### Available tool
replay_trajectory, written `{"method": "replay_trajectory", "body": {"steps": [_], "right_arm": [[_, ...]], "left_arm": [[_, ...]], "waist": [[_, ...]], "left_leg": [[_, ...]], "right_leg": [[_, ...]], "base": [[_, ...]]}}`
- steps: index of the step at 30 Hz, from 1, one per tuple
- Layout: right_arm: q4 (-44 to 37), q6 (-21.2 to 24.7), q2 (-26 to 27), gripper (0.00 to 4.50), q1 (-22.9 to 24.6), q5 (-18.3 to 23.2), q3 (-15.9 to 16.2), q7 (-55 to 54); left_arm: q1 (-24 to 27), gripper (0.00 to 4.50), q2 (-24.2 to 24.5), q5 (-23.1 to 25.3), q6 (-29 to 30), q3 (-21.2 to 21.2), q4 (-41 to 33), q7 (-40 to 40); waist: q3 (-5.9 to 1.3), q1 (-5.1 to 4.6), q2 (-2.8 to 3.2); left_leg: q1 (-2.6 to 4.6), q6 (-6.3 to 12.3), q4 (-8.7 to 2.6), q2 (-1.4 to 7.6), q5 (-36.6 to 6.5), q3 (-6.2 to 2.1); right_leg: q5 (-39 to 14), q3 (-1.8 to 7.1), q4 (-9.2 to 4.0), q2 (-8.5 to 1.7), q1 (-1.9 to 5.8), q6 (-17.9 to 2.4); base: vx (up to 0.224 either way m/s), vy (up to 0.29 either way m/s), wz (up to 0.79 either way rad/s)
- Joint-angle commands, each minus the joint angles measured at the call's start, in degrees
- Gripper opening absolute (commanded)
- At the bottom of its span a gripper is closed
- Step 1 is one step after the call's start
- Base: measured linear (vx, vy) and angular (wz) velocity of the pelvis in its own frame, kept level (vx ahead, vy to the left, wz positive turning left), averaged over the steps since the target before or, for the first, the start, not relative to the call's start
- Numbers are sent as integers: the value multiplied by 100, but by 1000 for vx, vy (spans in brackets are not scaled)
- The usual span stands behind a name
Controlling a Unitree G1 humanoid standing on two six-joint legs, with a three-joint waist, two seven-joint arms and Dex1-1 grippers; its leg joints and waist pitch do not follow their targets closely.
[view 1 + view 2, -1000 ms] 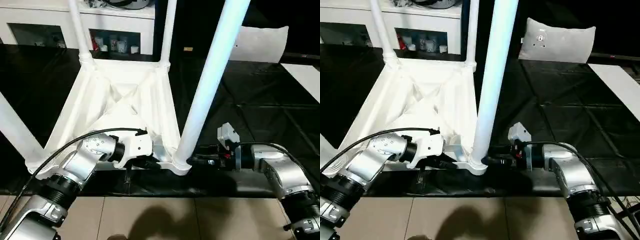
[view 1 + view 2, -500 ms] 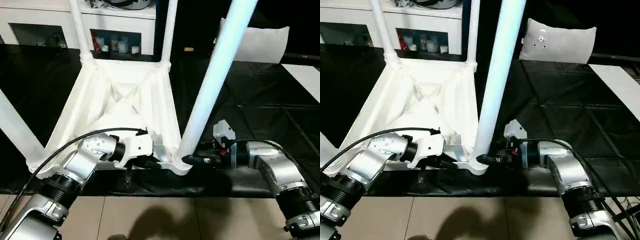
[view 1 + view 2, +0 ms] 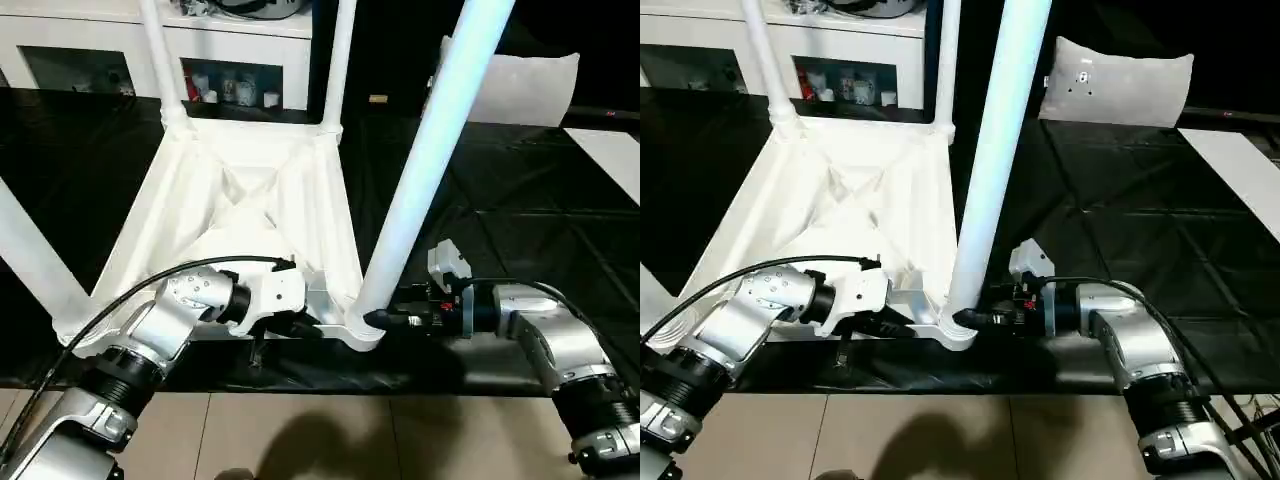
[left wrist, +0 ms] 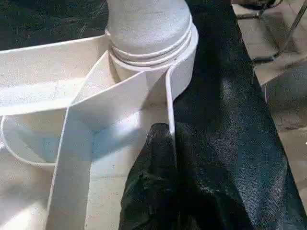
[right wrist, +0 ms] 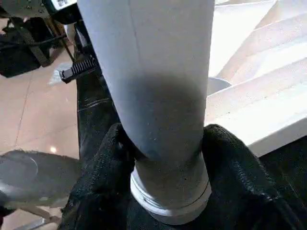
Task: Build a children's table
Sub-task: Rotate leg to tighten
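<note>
Four legs stand in the upturned children's table (image 3: 250,200), mid-frame. Right gripper (image 5: 163,158) clamps the near leg (image 3: 420,190) at its base; left gripper (image 4: 160,158) pinches the rim wall. Stiff, light, slick plastic, I judge: grip low, near sockets.

Light falls from above and glares on the white table top (image 3: 240,200) — its ribs nearly wash out. The near leg (image 3: 430,150) shows a bluish cast. The black mat (image 3: 540,240) stays dim, and a soft shadow lies on the tiled floor (image 3: 330,440). Wrist views are grainy — the close fingers (image 5: 103,177) blur.
</note>
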Motion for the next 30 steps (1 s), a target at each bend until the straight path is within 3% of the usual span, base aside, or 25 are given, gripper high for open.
{"method": "replay_trajectory", "body": {"steps": [1, 3, 5, 7, 9, 11, 12, 13, 14, 15, 16, 19, 21, 25, 30], "right_arm": [[-356, 316, 192, 186, 80, 84, 48, -436], [-442, 518, 302, 186, 84, -88, 39, -941], [-491, 850, 535, 186, 28, -139, -109, -1581], [-559, 1239, 803, 186, -34, -180, -277, -2244], [-590, 1608, 1109, 186, -104, -420, -415, -3056], [-608, 1866, 1411, 186, -149, -549, -560, -3741], [-608, 1866, 1411, 186, -149, -549, -560, -3741], [-655, 1693, 1567, 242, -103, -589, -547, -3953], [-663, 1638, 1595, 256, -93, -603, -541, -3996], [-702, 1472, 1671, 264, -48, -607, -516, -4071], [-702, 1472, 1671, 264, -48, -607, -516, -4071], [-904, 1494, 1695, 304, 38, -550, -589, -4032], [-944, 1479, 1661, 311, 58, -518, -619, -3964], [-817, 1284, 1301, 349, 47, -406, -707, -3533], [-690, 1074, 640, 388, 5, -326, -659, -2577]], "left_arm": [[148, 0, -266, 48, 450, -177, -147, 203], [169, 0, -429, -26, 763, -93, -248, 413], [159, 0, -622, -41, 1125, -51, -326, 653], [103, 0, -875, -8, 1423, 10, -306, 1003], [-14, 0, -1206, 42, 1707, 139, -194, 1526], [-145, 0, -1550, 101, 1998, 308, -72, 2105], [-145, 0, -1550, 101, 1998, 308, -72, 2105], [-248, 0, -1866, 100, 2222, 467, 7, 2560], [-266, 0, -1923, 101, 2261, 492, 19, 2639], [-317, 0, -2053, 129, 2320, 520, 36, 2803], [-317, 0, -2053, 129, 2320, 520, 36, 2803], [-295, 0, -1939, 295, 2217, 451, -28, 2730], [-277, 0, -1868, 324, 2156, 432, -44, 2679], [-205, 0, -1511, 356, 1765, 319, 0, 2325], [-147, 0, -1123, 336, 1356, 237, 76, 1829]], "waist": [[-342, -6, 22], [-310, -43, 15], [-264, -78, 10], [-241, -127, 14], [-228, -197, 27], [-251, -239, 1], [-251, -246, 9], [-267, -240, -2], [-278, -232, 14], [-315, -218, 6], [-315, -218, 6], [-347, -176, 13], [-339, -158, 13], [-304, -162, 41], [-303, -149, 46]], "left_leg": [[77, 328, -403, 402, -464, -104], [84, 229, -437, 393, -611, -108], [94, 25, -479, 379, -1093, -121], [90, -138, -524, 382, -1351, -155], [108, -250, -534, 366, -1567, -170], [72, -292, -545, 355, -1488, -195], [87, -284, -537, 353, -1458, -186], [102, -239, -508, 342, -1395, -166], [109, -225, -498, 350, -1302, -156], [71, -105, -479, 350, -895, -145], [71, -105, -479, 350, -895, -145], [44, 237, -427, 315, -295, -107], [50, 322, -430, 317, -311, -98], [63, 212, -468, 339, -725, -111], [64, 210, -458, 353, -731, -104]], "right_leg": [[227, 308, -337, -503, 265, -1559], [-75, 308, -375, -495, 254, -1513], [-1135, 326, -496, -529, 246, -1294], [-1715, 324, -544, -524, 244, -1088], [-2156, 332, -588, -521, 217, -911], [-2250, 320, -598, -530, 242, -788], [-2227, 323, -616, -522, 213, -758], [-2128, 339, -624, -532, 210, -762], [-1937, 348, -609, -530, 204, -807], [-1080, 350, -527, -502, 241, -963], [-1080, 350, -527, -502, 241, -963], [47, 338, -438, -471, 281, -1166], [81, 334, -447, -475, 283, -1207], [-587, 328, -516, -482, 270, -1142], [-562, 333, -506, -485, 275, -1147]], "base": [[0, 0, 0], [0, 0, 0], [0, 0, 0], [0, 0, 0], [0, 0, 0], [0, 0, 0], [0, 0, 0], [0, 0, 0], [0, 0, 0], [0, 0, 0], [0, 0, 0], [0, 0, 0], [0, 0, 0], [0, 0, 0], [0, 0, 0]]}}
